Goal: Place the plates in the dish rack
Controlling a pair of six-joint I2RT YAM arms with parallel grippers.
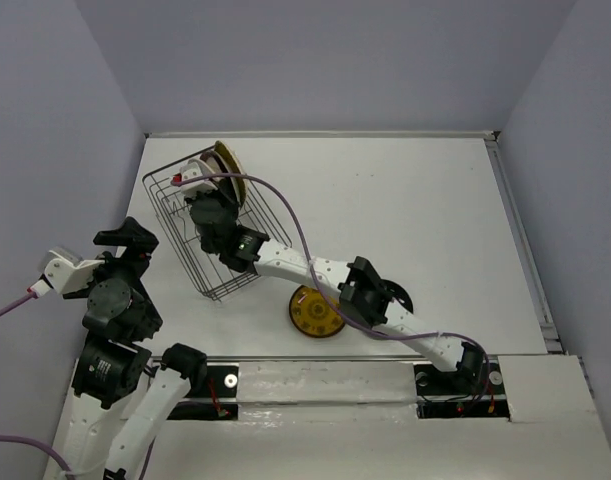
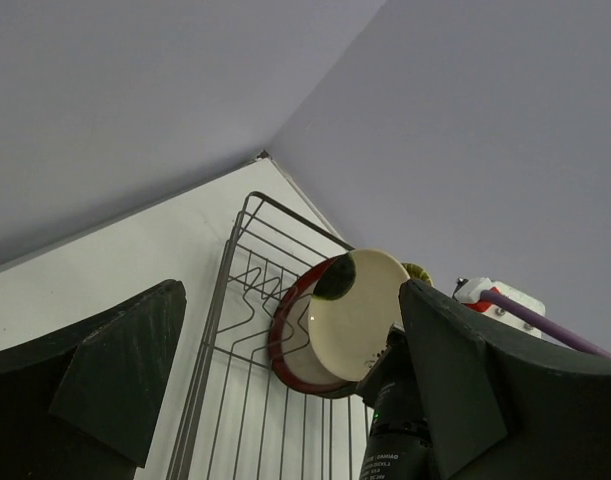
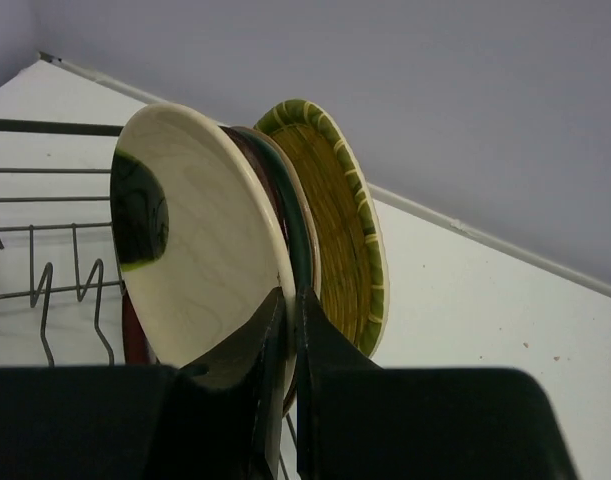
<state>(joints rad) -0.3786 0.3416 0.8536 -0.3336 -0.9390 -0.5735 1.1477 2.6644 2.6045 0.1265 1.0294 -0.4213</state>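
The wire dish rack point(image 1: 198, 268) stands at the left of the table and shows in the left wrist view point(image 2: 247, 300). My right gripper point(image 3: 290, 312) reaches into it point(image 1: 211, 212) and is shut on the rim of the cream plate with a dark patch point(image 3: 205, 260), held upright. Behind it stand a dark‑rimmed plate point(image 3: 297, 238), the red‑rimmed plate point(image 2: 283, 345) and the yellow ribbed plate point(image 3: 340, 230). The yellow patterned plate point(image 1: 315, 312) and the black plate point(image 1: 395, 297) lie on the table by the right arm. My left gripper point(image 2: 285, 400) is open and empty, left of the rack point(image 1: 131, 244).
The right arm point(image 1: 325, 280) stretches diagonally across the table from its base point(image 1: 470, 365), partly covering the black plate. Grey walls close in the table on the left, back and right. A purple cable point(image 1: 285, 215) loops over the rack.
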